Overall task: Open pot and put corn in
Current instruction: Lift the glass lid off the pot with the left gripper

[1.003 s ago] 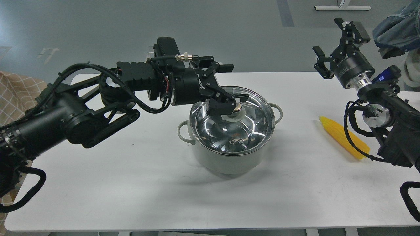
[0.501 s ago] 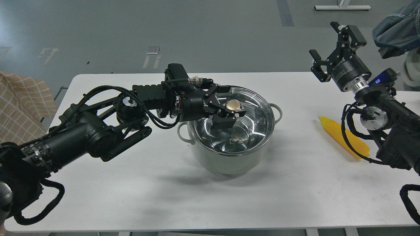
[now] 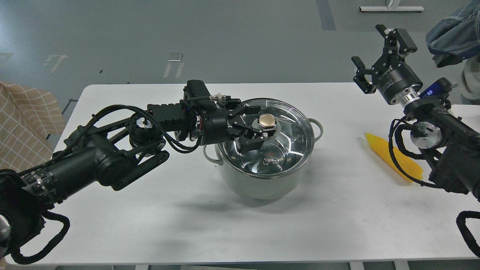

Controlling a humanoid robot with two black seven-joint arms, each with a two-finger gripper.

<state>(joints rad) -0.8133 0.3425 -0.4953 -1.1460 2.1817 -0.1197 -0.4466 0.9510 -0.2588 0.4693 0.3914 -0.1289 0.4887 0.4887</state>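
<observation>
Opening the pot (image 3: 262,180) is my step in hand: my left gripper (image 3: 258,125) brackets the glass lid's gold knob (image 3: 266,120), fingers not yet closed, the corn (image 3: 390,154) waits right, my right gripper (image 3: 378,56) open, so next I squeeze and lift.

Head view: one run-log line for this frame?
left gripper: open, straddling lid knob | lid: on pot | corn: on table | right gripper: open, raised
</observation>
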